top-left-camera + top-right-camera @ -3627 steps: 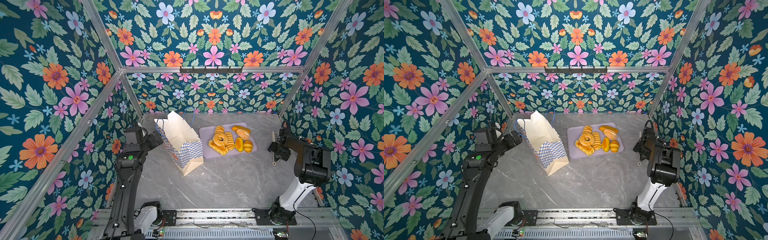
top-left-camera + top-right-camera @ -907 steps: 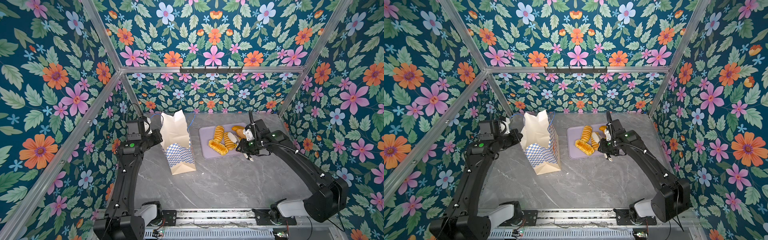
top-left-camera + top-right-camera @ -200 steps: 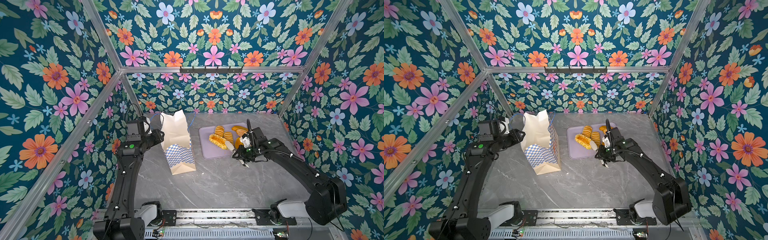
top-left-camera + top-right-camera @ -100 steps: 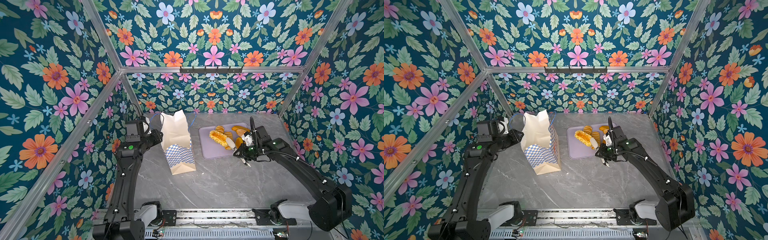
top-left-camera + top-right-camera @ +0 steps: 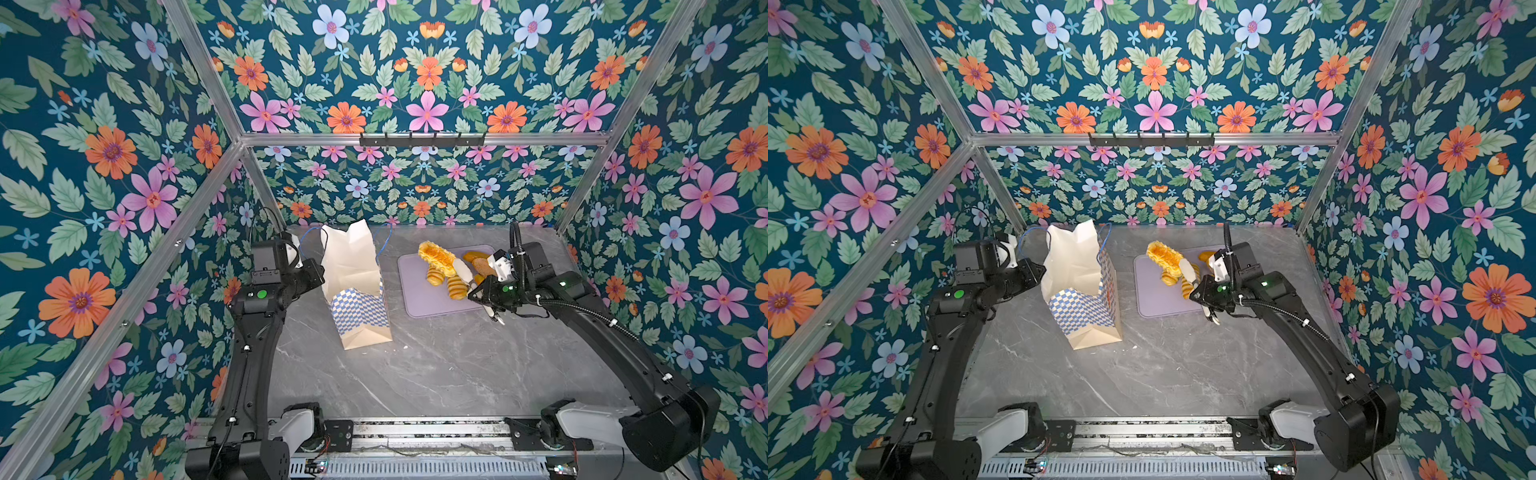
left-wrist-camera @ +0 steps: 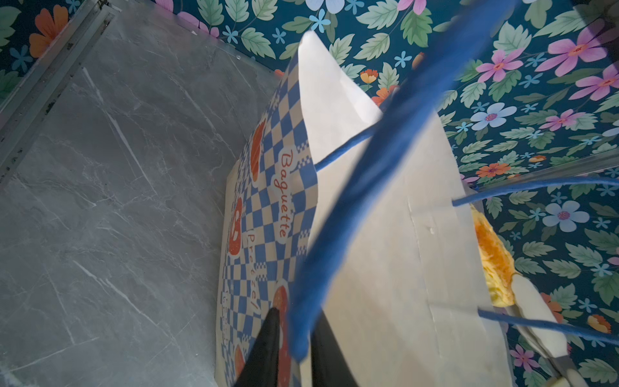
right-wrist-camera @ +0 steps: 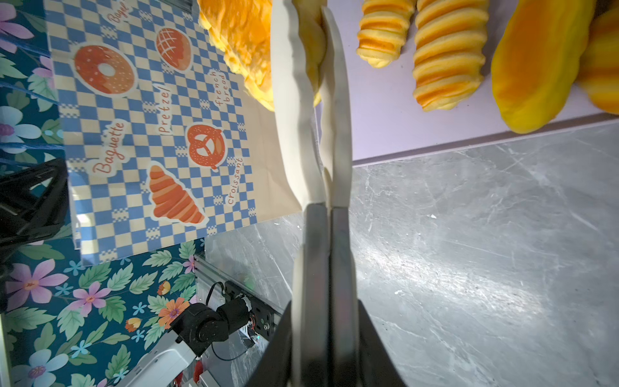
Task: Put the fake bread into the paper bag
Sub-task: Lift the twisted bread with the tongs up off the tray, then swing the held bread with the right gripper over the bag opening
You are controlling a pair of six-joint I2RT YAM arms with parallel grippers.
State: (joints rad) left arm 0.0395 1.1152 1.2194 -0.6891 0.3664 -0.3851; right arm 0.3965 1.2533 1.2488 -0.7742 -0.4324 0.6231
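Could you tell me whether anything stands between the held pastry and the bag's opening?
Only the facing wall of the tall cream paper bag and its thin blue cord handle stand between the flaky golden-yellow toy pastry in the right gripper and the opening.

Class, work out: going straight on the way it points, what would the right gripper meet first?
Likely the rear top corner of the paper bag, the flaky pastry in the right gripper touching first. Depth is unclear; it might slip past behind.
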